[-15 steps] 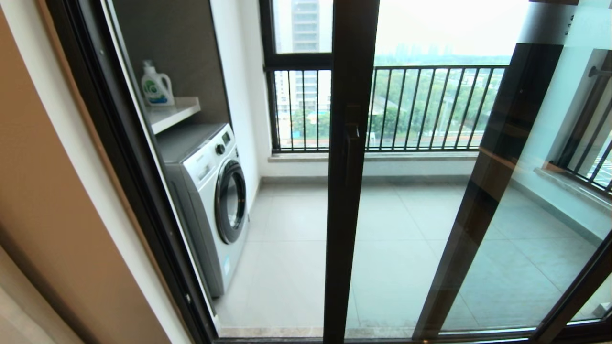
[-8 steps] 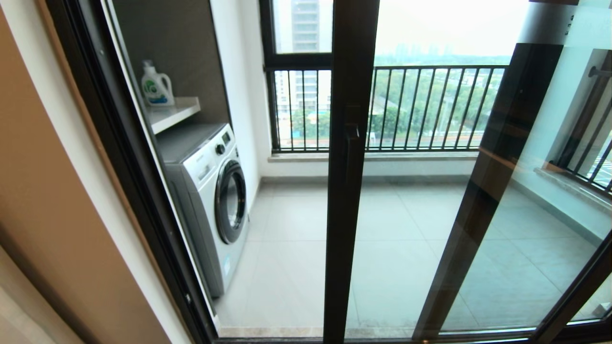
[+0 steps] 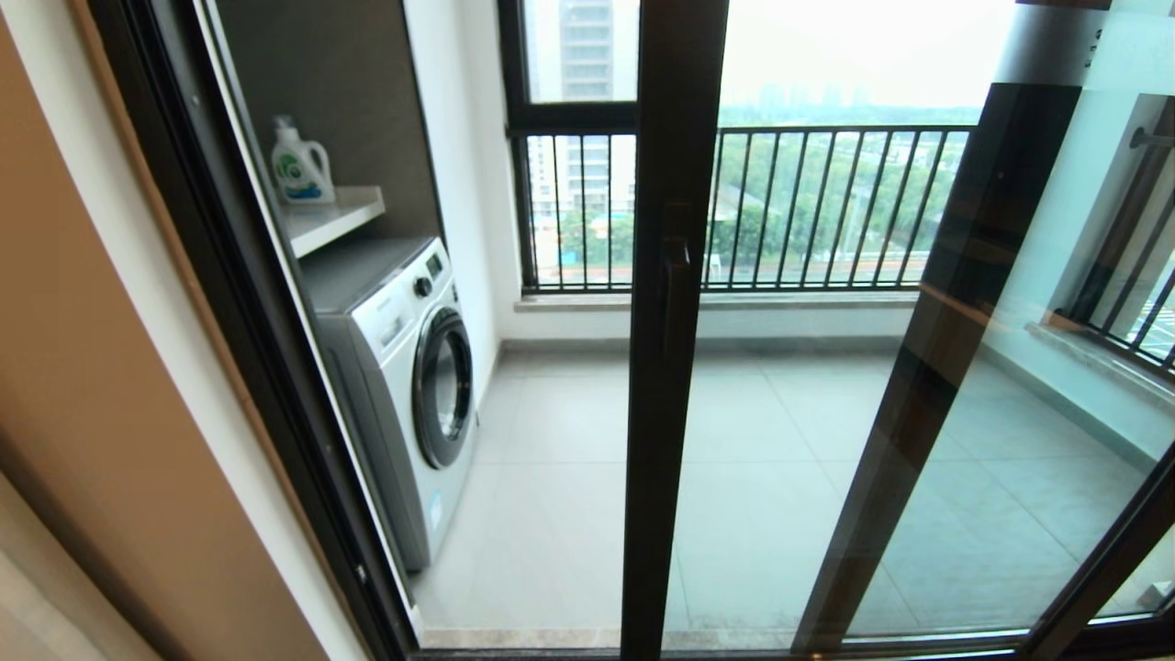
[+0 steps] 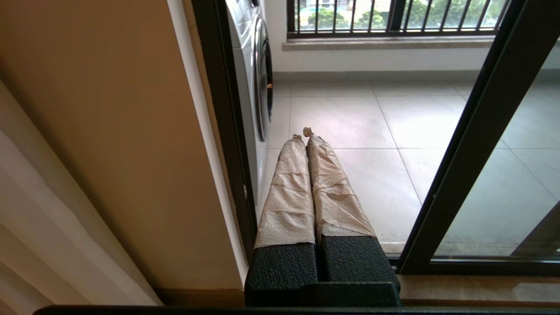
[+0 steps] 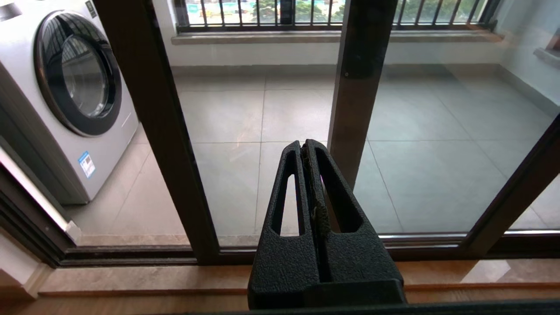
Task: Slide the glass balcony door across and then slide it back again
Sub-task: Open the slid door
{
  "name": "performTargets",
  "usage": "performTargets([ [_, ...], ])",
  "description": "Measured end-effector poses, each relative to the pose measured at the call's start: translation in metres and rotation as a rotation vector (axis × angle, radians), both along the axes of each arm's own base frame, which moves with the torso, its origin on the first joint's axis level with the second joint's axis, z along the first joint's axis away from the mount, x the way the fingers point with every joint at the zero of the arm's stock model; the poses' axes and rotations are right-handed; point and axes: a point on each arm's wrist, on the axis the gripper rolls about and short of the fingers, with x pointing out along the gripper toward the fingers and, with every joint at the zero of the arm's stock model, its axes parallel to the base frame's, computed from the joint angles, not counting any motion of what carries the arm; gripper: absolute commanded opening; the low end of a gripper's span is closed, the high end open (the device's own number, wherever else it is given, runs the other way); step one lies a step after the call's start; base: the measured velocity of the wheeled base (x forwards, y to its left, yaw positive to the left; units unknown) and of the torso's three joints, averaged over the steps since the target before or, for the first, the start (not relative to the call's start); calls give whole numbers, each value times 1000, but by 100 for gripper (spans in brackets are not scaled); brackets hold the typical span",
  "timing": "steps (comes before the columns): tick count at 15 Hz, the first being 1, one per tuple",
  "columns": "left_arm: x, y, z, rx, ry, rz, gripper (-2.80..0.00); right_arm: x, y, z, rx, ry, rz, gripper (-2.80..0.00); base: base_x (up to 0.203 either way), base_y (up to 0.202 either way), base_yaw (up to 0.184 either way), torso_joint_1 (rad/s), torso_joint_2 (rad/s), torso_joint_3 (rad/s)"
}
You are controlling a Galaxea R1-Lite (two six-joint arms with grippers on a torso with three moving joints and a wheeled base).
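The glass balcony door [image 3: 668,395] stands part-way across its track, its dark brown edge post in the middle of the head view with the dark bar handle [image 3: 677,286] on it. Glass stretches right of the post, and left of it is an open gap to the balcony. A frosted band [image 3: 1046,46] shows at the top right. Neither arm appears in the head view. My left gripper [image 4: 303,134], fingers wrapped in beige tape, is shut and empty, low before the gap with the door post [image 4: 472,144] beside it. My right gripper [image 5: 305,145] is shut and empty, facing the door glass beside the post [image 5: 162,131].
A white washing machine [image 3: 413,376] stands inside the balcony at the left, under a shelf holding a detergent bottle [image 3: 300,165]. A second dark-framed panel's post [image 3: 945,367] leans at the right. The black-barred window [image 3: 826,207] is at the back. The beige wall [image 3: 101,413] borders the left jamb.
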Motion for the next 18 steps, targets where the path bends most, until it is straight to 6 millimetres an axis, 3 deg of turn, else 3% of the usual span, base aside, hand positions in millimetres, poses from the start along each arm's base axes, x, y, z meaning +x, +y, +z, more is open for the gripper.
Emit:
performTargets([
  [5, 0, 0, 0, 0, 0, 0, -280, -1, 1, 4, -53, -23, 44, -280, 0, 0, 0, 0, 0, 0],
  [10, 0, 0, 0, 0, 0, 0, -280, 2, 5, 74, 22, -75, 230, -280, 0, 0, 0, 0, 0, 0],
  [13, 0, 0, 0, 0, 0, 0, -280, 32, 9, 121, 80, -77, 426, -280, 0, 0, 0, 0, 0, 0],
  [16, 0, 0, 0, -1, 0, 0, -280, 88, 17, 163, 108, -60, 611, -280, 0, 0, 0, 0, 0, 0],
  [18, 0, 0, 0, -1, 0, 0, -280, 128, 34, 191, 125, -55, 721, -280, 0, 0, 0, 0, 0, 0],
])
